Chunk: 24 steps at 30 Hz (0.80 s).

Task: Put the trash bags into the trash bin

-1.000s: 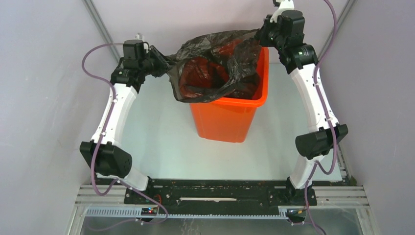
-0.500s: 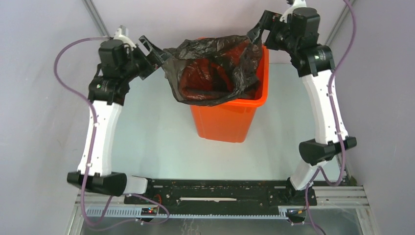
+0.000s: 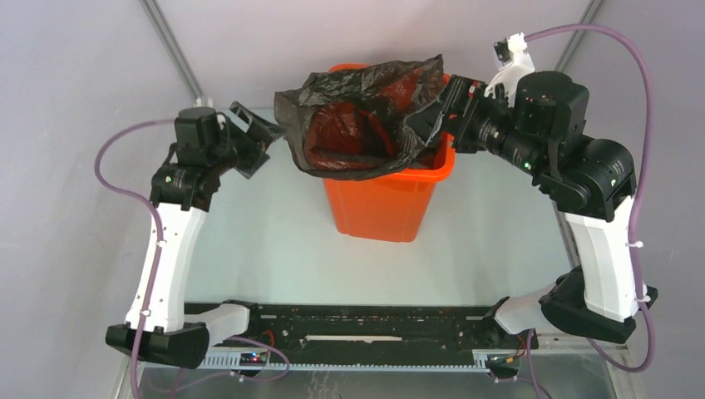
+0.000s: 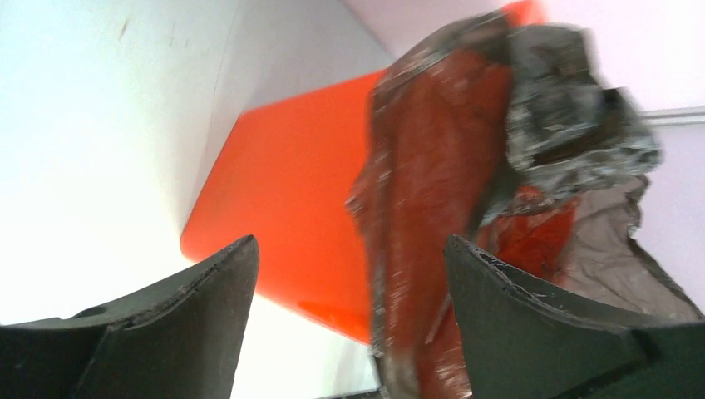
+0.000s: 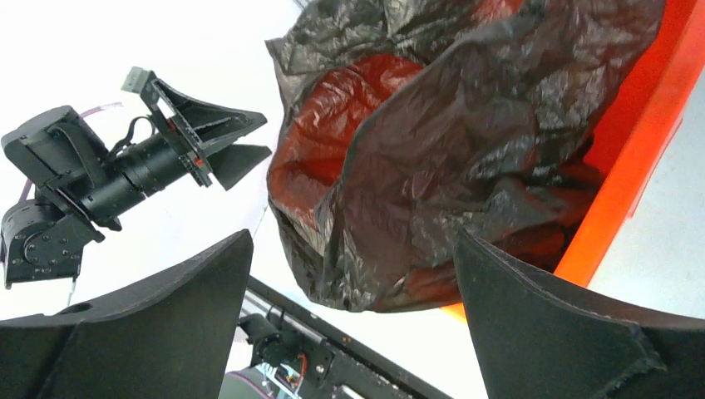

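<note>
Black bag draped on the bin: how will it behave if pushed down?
Likely floppy: the bag sags in wrinkles over the bin rim, so a push probably crumples it. Glossy film looks slippery. Thin and see-through, so probably light; may puff back up.

Smooth, matte, pale lavender-grey wall panels (image 3: 66,100) close in the space on the left, the back and the right. Slim grey metal struts (image 3: 170,41) run along the two back corners. The floor of the cell is a flat, pale greenish-white tabletop (image 3: 274,241) with a soft sheen under even, diffuse light. At its near edge lie a long black metal plate (image 3: 374,320) and a white slotted strip (image 3: 366,360).
</note>
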### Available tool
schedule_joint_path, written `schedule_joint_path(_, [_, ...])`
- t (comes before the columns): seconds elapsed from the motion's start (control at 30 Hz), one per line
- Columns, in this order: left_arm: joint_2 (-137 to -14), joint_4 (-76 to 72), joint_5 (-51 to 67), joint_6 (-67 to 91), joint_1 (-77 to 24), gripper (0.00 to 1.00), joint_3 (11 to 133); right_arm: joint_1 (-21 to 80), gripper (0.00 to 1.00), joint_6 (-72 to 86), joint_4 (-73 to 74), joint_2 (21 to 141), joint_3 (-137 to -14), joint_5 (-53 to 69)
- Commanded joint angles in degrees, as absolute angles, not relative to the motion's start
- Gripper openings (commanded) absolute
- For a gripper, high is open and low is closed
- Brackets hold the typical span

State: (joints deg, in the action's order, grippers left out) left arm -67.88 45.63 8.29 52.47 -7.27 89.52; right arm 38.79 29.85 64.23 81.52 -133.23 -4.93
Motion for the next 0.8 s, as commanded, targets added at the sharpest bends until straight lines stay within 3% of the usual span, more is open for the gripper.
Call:
schedule_joint_path(0.0, [-61.16, 46.21, 10.53, 64.31, -6.9, 0.87, 81.48, 44.81, 1.0, 34.01, 70.23, 81.79, -132.31, -16.13])
schedule_joint_path(0.13, [-60.44, 44.33, 13.97, 66.16, -6.99, 0.83, 77.74, 49.05, 1.0, 31.56, 71.25, 84.0, -134.29, -20.65])
schedule_joint_path(0.2, [-60.76, 41.91, 16.26, 67.19, -6.99, 0.75, 76.21, 49.92, 0.98, 31.01, 72.99, 85.72, -136.41, -23.32])
schedule_joint_path(0.37, [-62.24, 37.9, 17.73, 67.85, -7.21, 0.67, 73.92, 50.36, 0.74, 31.09, 74.92, 84.42, -133.29, -29.76])
schedule_joint_path(0.63, [-64.08, 32.11, 20.28, 67.86, -8.17, 0.83, 73.96, 48.12, 0.49, 30.31, 66.75, 68.43, -109.66, -28.08])
schedule_joint_path(0.77, [-64.32, 29.98, 21.88, 69.03, -8.26, 0.76, 72.01, 46.74, 0.47, 31.91, 64.15, 63.83, -103.67, -25.41])
